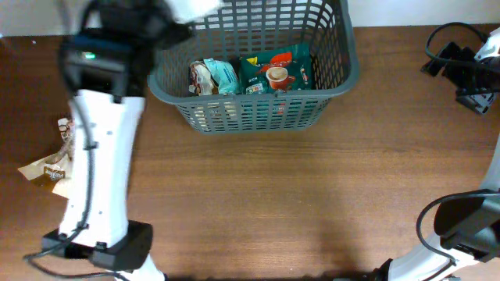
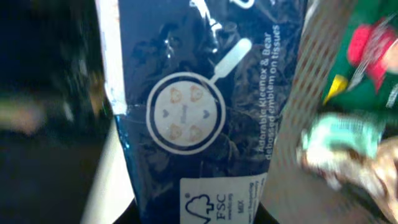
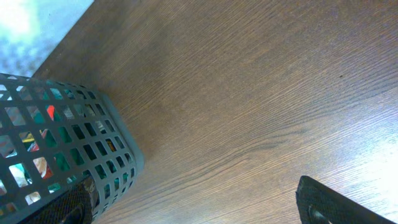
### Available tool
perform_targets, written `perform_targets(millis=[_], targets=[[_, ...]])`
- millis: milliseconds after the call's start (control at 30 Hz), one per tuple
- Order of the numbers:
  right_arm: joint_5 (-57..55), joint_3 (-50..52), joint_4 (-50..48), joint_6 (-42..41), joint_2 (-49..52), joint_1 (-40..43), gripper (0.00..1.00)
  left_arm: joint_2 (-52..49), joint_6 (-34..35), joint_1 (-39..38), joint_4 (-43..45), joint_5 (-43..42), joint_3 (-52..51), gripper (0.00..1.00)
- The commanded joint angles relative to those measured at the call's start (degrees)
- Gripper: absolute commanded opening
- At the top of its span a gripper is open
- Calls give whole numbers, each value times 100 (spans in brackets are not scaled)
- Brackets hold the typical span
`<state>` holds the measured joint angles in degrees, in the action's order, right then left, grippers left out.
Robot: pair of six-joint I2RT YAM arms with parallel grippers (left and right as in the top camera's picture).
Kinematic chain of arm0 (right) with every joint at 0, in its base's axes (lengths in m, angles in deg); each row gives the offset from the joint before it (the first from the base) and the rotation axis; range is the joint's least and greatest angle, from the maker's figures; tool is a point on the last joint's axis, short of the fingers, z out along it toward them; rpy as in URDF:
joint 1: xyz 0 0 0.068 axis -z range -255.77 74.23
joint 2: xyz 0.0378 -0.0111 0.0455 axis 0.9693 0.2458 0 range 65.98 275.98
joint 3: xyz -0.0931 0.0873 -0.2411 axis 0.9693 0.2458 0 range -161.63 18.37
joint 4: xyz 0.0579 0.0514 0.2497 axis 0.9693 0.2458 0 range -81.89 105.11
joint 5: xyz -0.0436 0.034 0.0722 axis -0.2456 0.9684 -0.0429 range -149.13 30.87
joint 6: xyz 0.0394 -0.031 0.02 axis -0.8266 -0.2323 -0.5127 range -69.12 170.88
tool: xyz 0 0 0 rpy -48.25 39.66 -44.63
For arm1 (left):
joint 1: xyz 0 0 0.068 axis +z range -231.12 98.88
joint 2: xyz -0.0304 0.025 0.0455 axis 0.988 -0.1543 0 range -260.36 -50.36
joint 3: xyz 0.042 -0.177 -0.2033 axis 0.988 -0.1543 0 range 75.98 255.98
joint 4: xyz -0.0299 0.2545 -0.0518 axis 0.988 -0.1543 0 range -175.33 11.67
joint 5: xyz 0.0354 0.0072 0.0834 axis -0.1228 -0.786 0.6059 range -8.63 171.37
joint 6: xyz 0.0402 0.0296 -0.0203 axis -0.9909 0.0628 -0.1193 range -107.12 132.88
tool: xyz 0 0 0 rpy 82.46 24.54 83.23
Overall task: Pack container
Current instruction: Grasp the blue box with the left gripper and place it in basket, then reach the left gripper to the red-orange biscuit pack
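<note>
a: overhead first. where's the basket [image 1: 254, 109]?

b: at the far middle of the worktop [image 1: 312, 195], upright, with a green packet [image 1: 275, 72] and a teal packet [image 1: 212, 76] lying side by side inside it.

a: and the left arm [image 1: 98, 156]?

b: it rises from the near left corner and stretches straight away from its base. the left hand [image 1: 148, 19] is a dark blur over the basket's far left corner. a crumpled brown wrapper [image 1: 51, 168] lies on the worktop just left of the arm.

a: the right hand [image 1: 469, 70]?

b: out at the far right edge, well apart from the basket, open and empty.

a: left wrist view, then.

b: a dark blue tissue pack [image 2: 199, 112] fills the frame, hard up against the camera. the hand's own tips don't show, but it's narrowed on that pack. to the right, lower down, the green and teal packets show through the blur.

a: right wrist view?

b: the camera looks down at bare worktop, tilted. the two fingers [image 3: 336, 205] sit at the bottom corners, spread wide with nothing between them. the basket's lattice wall stands at the left edge, beside the left fingertip; whether they touch i cannot tell.
</note>
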<state>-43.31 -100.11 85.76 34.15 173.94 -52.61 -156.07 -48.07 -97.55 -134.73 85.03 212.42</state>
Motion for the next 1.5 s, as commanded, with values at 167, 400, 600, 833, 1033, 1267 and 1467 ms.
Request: perform_targets(millis=[167,400,600,833,1033,1267,1467], targets=[[26,31,-4,-24,-59,7,99,-1078,-905,-761,343,734,39,2],[26,31,-7,-24,-59,7,99,-2218,-903,-772,586,1141,39,2],[26,31,-4,-24,-59,7,99,-2551,-656,-800,638,1386,39,32],[26,31,-4,-24,-59,7,99,-1941,1375,-837,802,2057,249,99],[26,31,-4,-24,-59,7,99,-758,2315,-341,461,2020,249,99],[26,31,-4,-24,-59,7,99,197,3991,874,-1491,2216,249,99],[26,31,-7,-24,-59,7,99,57,4966,2055,-3056,1025,136,99]])
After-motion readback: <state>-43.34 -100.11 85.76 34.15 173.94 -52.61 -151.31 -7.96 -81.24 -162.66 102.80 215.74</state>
